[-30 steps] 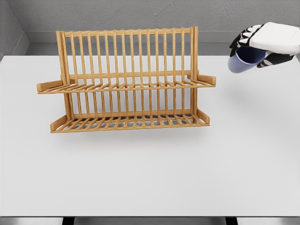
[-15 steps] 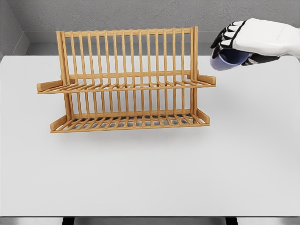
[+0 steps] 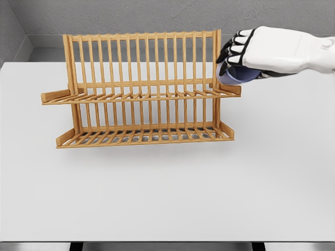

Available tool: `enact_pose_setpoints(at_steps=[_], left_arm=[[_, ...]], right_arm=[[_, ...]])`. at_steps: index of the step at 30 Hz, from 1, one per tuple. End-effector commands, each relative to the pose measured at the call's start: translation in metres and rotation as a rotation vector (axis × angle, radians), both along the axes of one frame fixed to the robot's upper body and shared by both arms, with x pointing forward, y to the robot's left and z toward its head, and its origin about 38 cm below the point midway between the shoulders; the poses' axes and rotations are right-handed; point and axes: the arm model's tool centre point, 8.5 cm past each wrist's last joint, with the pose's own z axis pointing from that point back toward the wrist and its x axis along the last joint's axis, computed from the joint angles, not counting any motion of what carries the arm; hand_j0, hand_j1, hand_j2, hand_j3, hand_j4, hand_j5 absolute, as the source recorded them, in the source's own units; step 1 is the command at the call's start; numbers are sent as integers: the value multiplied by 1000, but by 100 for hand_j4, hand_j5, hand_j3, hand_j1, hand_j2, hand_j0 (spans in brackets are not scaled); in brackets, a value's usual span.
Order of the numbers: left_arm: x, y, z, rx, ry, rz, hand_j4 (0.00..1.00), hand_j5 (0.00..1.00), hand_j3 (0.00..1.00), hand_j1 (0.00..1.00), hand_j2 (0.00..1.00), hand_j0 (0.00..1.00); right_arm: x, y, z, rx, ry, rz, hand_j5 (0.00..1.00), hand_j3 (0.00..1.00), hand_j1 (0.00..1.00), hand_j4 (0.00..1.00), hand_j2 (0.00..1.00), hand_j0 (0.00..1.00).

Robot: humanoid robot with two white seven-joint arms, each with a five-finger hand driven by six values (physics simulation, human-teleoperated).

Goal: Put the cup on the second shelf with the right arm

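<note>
We see one blue cup grasped from above by the right robot hand, tilted, just over the upper shelf's right end of one wooden rack on the worktop.

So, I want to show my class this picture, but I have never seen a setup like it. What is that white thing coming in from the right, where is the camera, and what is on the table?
This is a simulator's render, not a photograph. The camera sits on a humanoid robot's head and looks down at a white table. The white shape entering from the right is the robot's right arm, ending in a five-finger right hand with dark fingers. Those fingers are curled around a blue cup, held in the air with nothing under it but the rack's edge. On the table stands a wooden dish rack with two slatted shelves, one above the other, and a tall slatted back. The cup is at the right end of the rack, just above the upper shelf. Both shelves hold nothing. The left arm is out of view.
</note>
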Motion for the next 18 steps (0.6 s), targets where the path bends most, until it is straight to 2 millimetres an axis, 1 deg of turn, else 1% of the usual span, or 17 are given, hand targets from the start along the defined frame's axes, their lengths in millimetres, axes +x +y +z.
enact_pose_setpoints(at_steps=[1,8,11,13,15,16,17,18], left_arm=[[0,0,0,-1,0,0,100,100,100,100,100,100],[0,0,0,0,0,0,100,100,100,100,100,100],[0,0,0,-1,0,0,100,100,100,100,100,100],[0,0,0,0,0,0,100,100,100,100,100,100],[0,0,0,0,0,0,100,100,100,100,100,100],[0,0,0,0,0,0,100,100,100,100,100,100],[0,0,0,0,0,0,100,100,100,100,100,100],[0,0,0,0,0,0,100,100,100,100,100,100]], right_arm=[[-3,3,1,3,-2,10,62,62,62,62,62,62],[-2,12,-6,13,16,33,63,63,63,63,63,63],[-3,17,-17,-2,45,46,63,63,63,63,63,63],[-3,18,-19,-6,51,49,64,64,64,64,64,64],[-2,18,-22,-12,56,49,66,66,66,66,66,66],[-2,18,-22,-13,56,47,69,69,69,69,69,69],[-1,18,-22,-12,57,47,69,69,69,69,69,69],[-1,18,-23,-13,57,45,79,79,79,79,79,79]])
